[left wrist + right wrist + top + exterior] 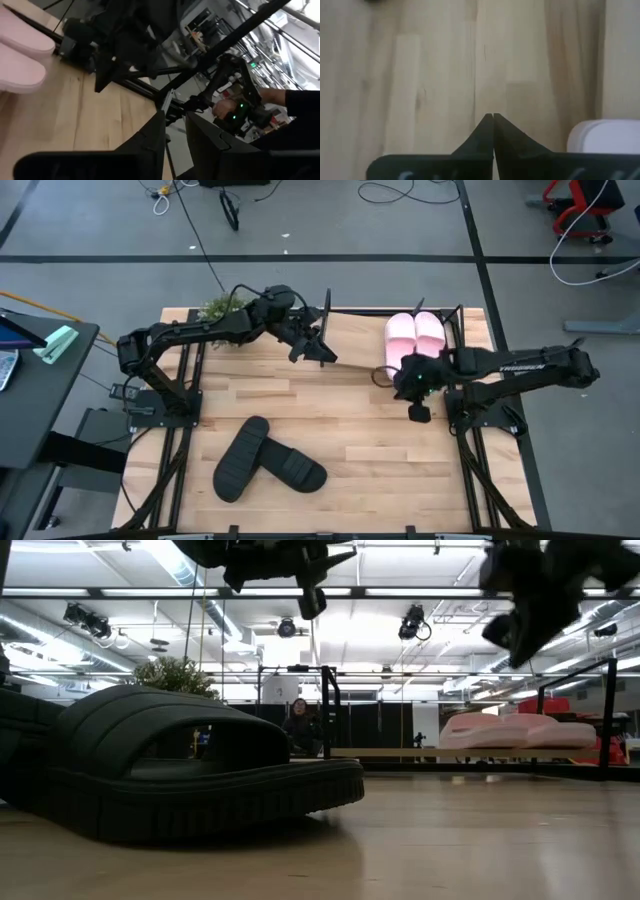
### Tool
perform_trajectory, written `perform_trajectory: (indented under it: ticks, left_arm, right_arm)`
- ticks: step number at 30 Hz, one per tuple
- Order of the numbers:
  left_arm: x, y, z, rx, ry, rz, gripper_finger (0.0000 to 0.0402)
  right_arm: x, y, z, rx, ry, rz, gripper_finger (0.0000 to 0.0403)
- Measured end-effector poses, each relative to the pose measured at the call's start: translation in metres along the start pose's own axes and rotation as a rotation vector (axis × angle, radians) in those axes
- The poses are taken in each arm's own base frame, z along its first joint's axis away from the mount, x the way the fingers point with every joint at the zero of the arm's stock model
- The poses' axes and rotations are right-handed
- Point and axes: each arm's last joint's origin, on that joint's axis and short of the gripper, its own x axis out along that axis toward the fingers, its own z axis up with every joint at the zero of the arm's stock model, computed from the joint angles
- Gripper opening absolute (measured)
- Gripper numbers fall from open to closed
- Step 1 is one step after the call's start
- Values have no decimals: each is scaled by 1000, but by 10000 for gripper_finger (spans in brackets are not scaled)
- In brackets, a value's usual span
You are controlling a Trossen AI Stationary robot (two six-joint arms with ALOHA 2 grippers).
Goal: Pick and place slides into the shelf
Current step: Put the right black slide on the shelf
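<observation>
Two pale pink slides (416,335) lie side by side on the shelf's tilted board (358,332) at the table's far edge; the low view shows them (520,730) resting soles down. Two black slides (268,462) lie on the table near its front edge, one overlapping the other; one (180,780) fills the low view's foreground. My left gripper (318,350) hovers by the shelf's left post (327,305) with a narrow gap between its fingers (150,137), holding nothing. My right gripper (419,410) hangs shut (493,118) above bare table just in front of the pink slides (605,136).
A small green plant (222,308) stands at the far edge behind my left arm. The shelf's black rods and right post (460,315) frame the pink slides. Bare wood lies between the shelf and the black slides. A person (298,725) sits beyond the table.
</observation>
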Motion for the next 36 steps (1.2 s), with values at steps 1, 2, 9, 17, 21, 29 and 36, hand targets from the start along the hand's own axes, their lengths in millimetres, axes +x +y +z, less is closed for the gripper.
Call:
perform_trajectory:
  ticks: [1,2,9,17,21,29,36]
  left_arm:
    - [1,0,0,0,-3,6,76]
    - [2,-1,0,1,-11,17,74]
    - [8,-4,-3,0,-54,81,62]
    - [26,-19,-16,-27,-5,54,54]
    - [38,-30,-27,-47,52,22,49]
    - [51,-51,-64,-88,307,-5,26]
    - [40,-60,-103,-175,591,142,5]
  right_arm:
    - [7,0,-5,-6,10,-3,4]
    - [13,-1,-11,-8,25,-3,4]
    - [29,-18,-9,71,72,-132,2]
    - [45,-34,-10,149,158,-234,1]
    - [48,-36,-10,160,178,-253,1]
    - [46,-36,-10,176,167,-301,0]
    - [46,-30,-9,151,165,-258,0]
